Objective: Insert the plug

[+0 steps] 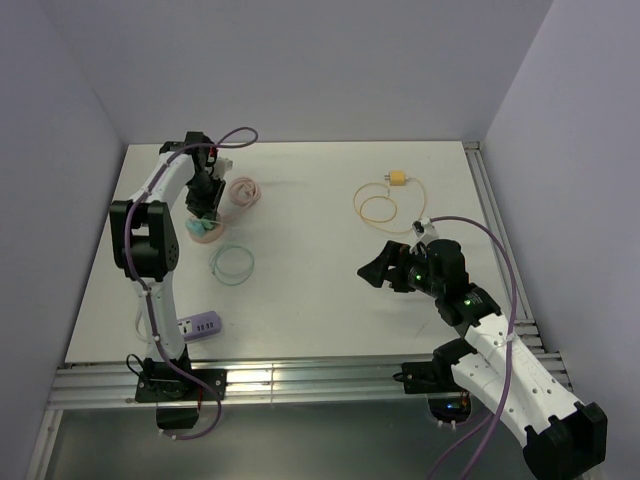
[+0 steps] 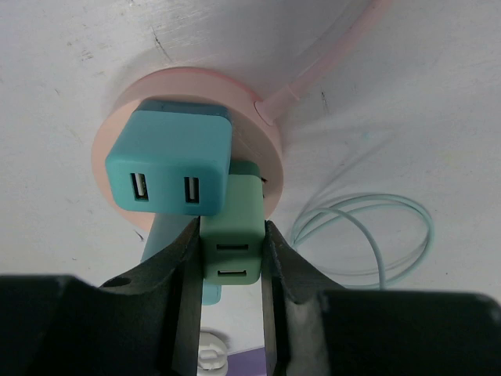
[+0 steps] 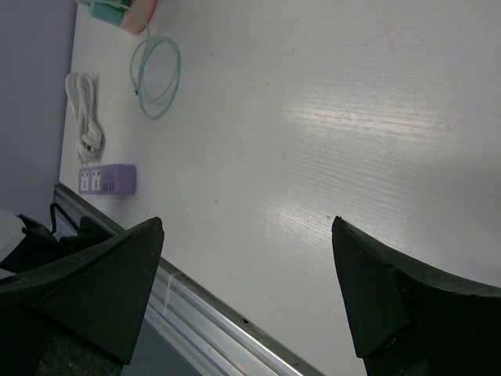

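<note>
My left gripper [image 2: 229,227] is shut on a light green plug [image 2: 232,251] with two USB slots facing the camera. The plug's far end meets the face of a round pink socket [image 2: 270,149], right beside a teal charger [image 2: 168,160] seated in it. Its prongs are hidden. From above, the left gripper [image 1: 205,212] hangs over the pink socket [image 1: 203,235] at the table's left. My right gripper [image 1: 378,270] stands open over bare table at the right, its jaws far apart and nothing between them [image 3: 246,235].
The socket's pink cable [image 1: 243,191] coils behind it. A teal cable loop [image 1: 232,263] lies just in front, and a purple power strip [image 1: 202,326] near the front edge. A yellow plug [image 1: 398,179] with its cable sits at the back right. A white cord [image 3: 84,125] lies by the strip.
</note>
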`<state>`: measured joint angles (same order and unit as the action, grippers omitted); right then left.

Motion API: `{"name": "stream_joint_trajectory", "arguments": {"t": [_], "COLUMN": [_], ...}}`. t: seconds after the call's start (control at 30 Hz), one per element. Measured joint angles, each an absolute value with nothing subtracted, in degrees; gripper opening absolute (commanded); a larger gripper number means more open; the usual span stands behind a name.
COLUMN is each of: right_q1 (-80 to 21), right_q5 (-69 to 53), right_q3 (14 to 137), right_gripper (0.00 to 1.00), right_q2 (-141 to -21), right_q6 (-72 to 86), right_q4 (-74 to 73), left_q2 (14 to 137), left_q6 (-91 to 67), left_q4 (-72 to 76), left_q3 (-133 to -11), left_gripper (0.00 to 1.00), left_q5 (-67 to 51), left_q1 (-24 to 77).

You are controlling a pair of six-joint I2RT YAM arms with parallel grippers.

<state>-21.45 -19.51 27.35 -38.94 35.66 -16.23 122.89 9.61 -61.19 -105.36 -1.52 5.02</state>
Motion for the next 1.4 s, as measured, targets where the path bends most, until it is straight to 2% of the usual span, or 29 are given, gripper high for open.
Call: {"name": "stream_joint_trajectory", "arguments": {"t": [1.0,1.1,1.17,1.2,1.3,1.4], "right_q1": [-21.4,-21.4,-21.4,-21.4,-21.4,-21.4], "right_q5": [-18.8,-18.7,-18.7,-18.7,-18.7,-18.7], "right_q3": [27.3,27.3,27.3,27.3,27.3,27.3], "right_gripper": [0.95,0.94,0.95,0.94,0.94,0.94], "right_q2": [-36.4,-36.2,-36.2,-36.2,-36.2,-36.2], "right_q6": [36.0,36.0,36.0,36.1,36.2,36.4], "right_q4": [-16.4,-16.4,-16.4,-16.4,-16.4,-16.4], "left_q2": [123.3,123.3,123.0,123.0,123.1,124.5], "left_q6": [9.2,8.5,7.8,7.7,6.7,5.9], "left_q4": [-60.3,-60.6,-60.5,-60.5,-59.5,-59.4], "left_q3": [-104.2,-104.8,-104.8,-104.8,-103.9,-103.3], "left_gripper": [0.00,0.08,0.21,0.37,0.58,0.71], "left_q5": [-0.8,-0.2,0.1,0.1,-0.1,0.7], "left_q1": [5.3,5.4,5.5,5.5,5.5,6.1]}}
